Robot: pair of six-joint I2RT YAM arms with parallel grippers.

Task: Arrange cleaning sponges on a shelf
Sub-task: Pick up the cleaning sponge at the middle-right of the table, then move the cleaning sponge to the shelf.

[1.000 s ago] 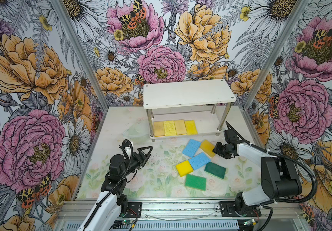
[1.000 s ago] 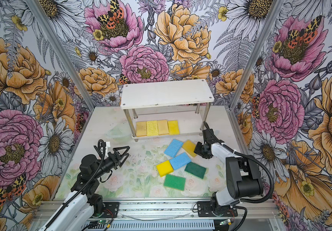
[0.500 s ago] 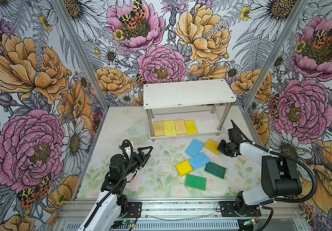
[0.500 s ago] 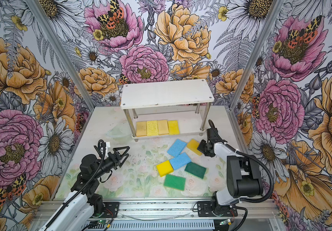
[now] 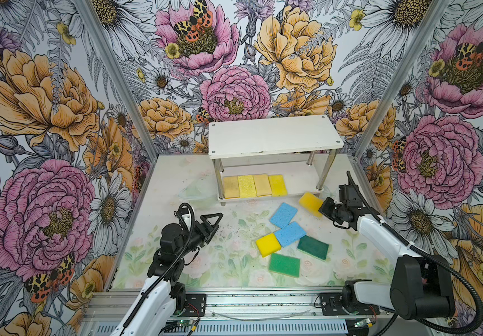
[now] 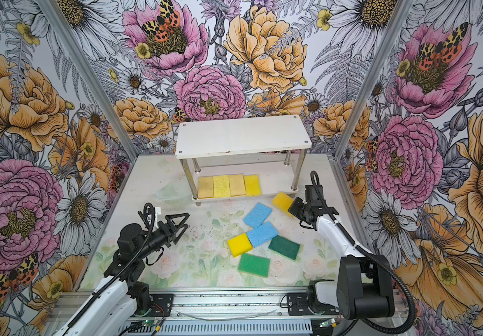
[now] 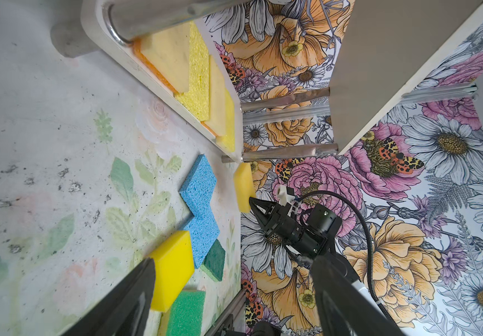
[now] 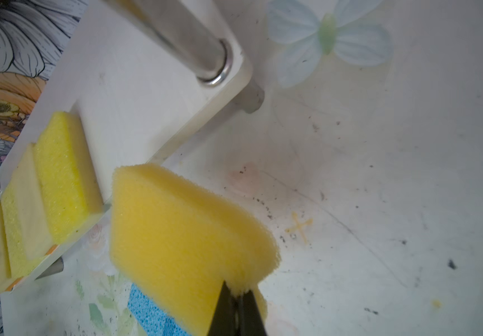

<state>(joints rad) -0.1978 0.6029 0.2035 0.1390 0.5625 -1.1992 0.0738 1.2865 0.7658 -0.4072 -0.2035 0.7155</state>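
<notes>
The shelf (image 5: 275, 136) stands at the back, with several yellow and tan sponges (image 5: 255, 186) in a row on its lower board. My right gripper (image 5: 321, 208) is shut on the edge of a yellow sponge (image 5: 310, 202), held tilted above the table beside the shelf's front right post. The right wrist view shows that sponge (image 8: 182, 232) pinched at the gripper (image 8: 239, 291). On the table lie two blue sponges (image 5: 283, 214), a yellow one (image 5: 268, 244) and two green ones (image 5: 313, 247). My left gripper (image 5: 214, 222) hangs open and holds nothing, left of them.
A pale printed shape on the table lies left of the shelf's front left post. Floral walls close in the back and both sides. An aluminium rail (image 5: 234, 299) runs along the table's front edge.
My right gripper closed on the yellow sponge and raised it off the table, toward the shelf's right end. The left arm has not moved.
</notes>
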